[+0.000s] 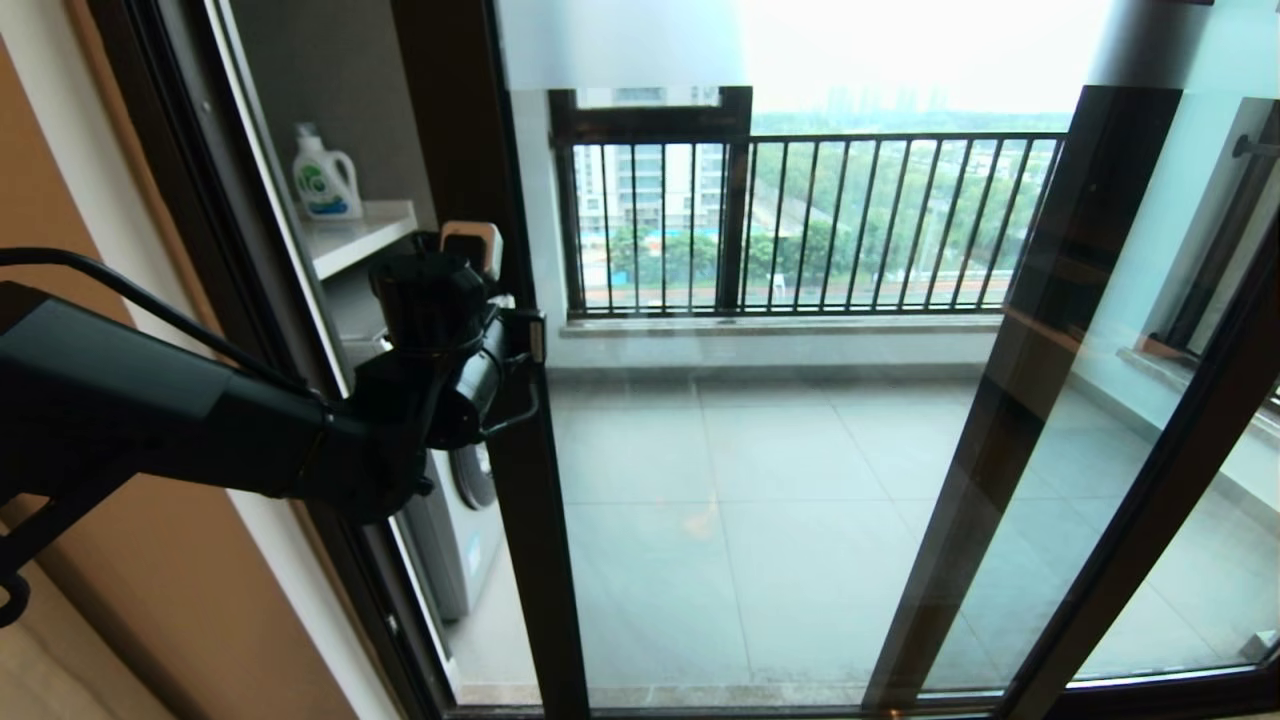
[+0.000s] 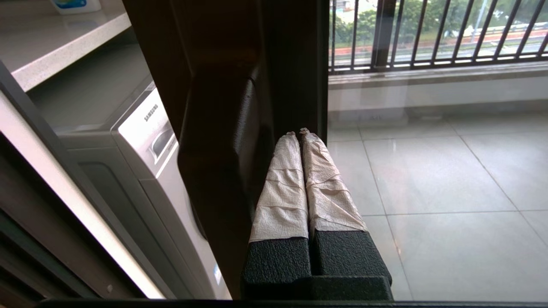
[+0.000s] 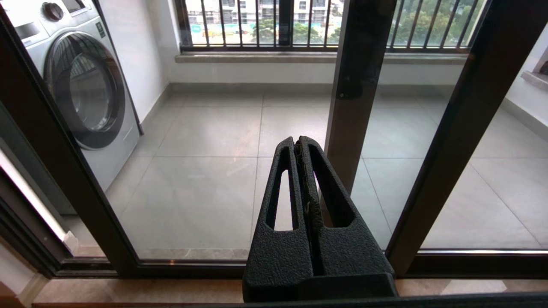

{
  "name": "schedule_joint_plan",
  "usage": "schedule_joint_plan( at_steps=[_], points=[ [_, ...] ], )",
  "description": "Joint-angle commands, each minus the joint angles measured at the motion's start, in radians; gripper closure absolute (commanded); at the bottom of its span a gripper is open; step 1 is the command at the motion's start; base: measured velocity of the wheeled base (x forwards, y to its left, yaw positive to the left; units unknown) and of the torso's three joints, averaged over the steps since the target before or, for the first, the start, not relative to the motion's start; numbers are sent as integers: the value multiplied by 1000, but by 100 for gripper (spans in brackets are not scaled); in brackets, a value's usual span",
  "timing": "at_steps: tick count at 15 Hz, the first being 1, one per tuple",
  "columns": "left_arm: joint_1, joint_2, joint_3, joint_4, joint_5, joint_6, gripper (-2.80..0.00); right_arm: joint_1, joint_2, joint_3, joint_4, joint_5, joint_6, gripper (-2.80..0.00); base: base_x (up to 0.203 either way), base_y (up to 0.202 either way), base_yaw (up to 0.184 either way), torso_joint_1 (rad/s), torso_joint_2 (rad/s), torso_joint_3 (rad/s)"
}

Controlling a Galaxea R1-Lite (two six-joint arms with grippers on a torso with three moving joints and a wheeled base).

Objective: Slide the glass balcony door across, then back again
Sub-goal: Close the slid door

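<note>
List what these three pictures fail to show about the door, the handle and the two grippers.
- Handle: head view, mostly hidden behind the left arm.
- Left gripper: wrist view, shut; contact with the door frame is lost in dark shadow.
- Right gripper: out of the head view's frame.
- Door top: cut off by the head view's upper edge.

A: Glass balcony door (image 1: 760,480)?
B: Clear glossy glass; dark, smooth metal frame.
A: Left gripper (image 2: 298,133)?
B: Rough black plastic, fingers (image 2: 280,188) wrapped in creased pale tape.
A: Floor (image 3: 214,141)?
B: Grey tile, faint sheen.
</note>
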Motion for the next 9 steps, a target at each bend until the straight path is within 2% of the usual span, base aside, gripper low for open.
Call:
schedule_joint_plan(
  at_steps=[1,9],
  points=[
    [2,-21,21,-7,-5,0,0,0,1,12,0,1,-1,0,0,0,0,0,0,0],
    [130,-58,97,-9,-68,-7,0,0,1,12,0,1,-1,0,0,0,0,0,0,0]
  ],
)
